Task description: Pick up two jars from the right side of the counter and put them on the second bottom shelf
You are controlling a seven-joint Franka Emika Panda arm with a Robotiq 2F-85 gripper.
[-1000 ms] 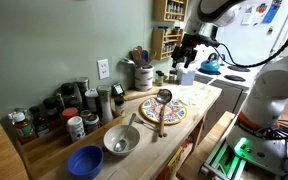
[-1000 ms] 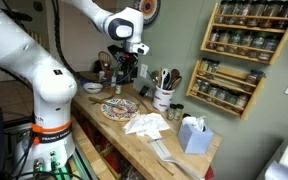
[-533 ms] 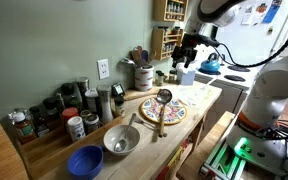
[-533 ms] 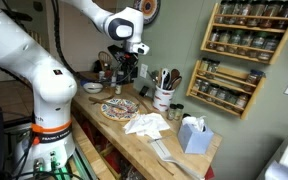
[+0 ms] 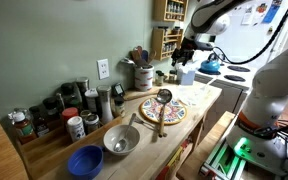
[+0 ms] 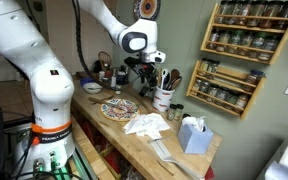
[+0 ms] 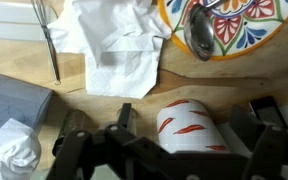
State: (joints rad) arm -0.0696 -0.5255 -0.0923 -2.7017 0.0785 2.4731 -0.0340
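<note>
My gripper (image 6: 144, 70) hangs open above the light-wood counter (image 6: 170, 152), just left of the white utensil crock (image 6: 164, 98). In the wrist view the gripper (image 7: 191, 108) stands wide open, with the white, red-chili-patterned crock (image 7: 194, 128) showing between the jaws, untouched. Two tiny spice jars (image 6: 175, 111) stand on the counter beside the crock; one shows by the left jaw in the wrist view. The brown wooden spice rack hangs on the wall in both exterior views (image 5: 168, 30); its second tier from the bottom (image 6: 230, 78) holds a row of little jars.
A patterned plate (image 6: 119, 108) with a ladle (image 7: 198, 30) lies on the counter beside crumpled white paper (image 6: 146, 124). A grey tissue box (image 6: 193, 133) stands beyond it. Dark bottles, a white bowl (image 5: 121, 140) and a blue bowl (image 5: 85, 160) fill the other end.
The arm has swung toward the crock and the spice rack side, bringing the gripper closer to the crock. Nothing on the counter has moved.
</note>
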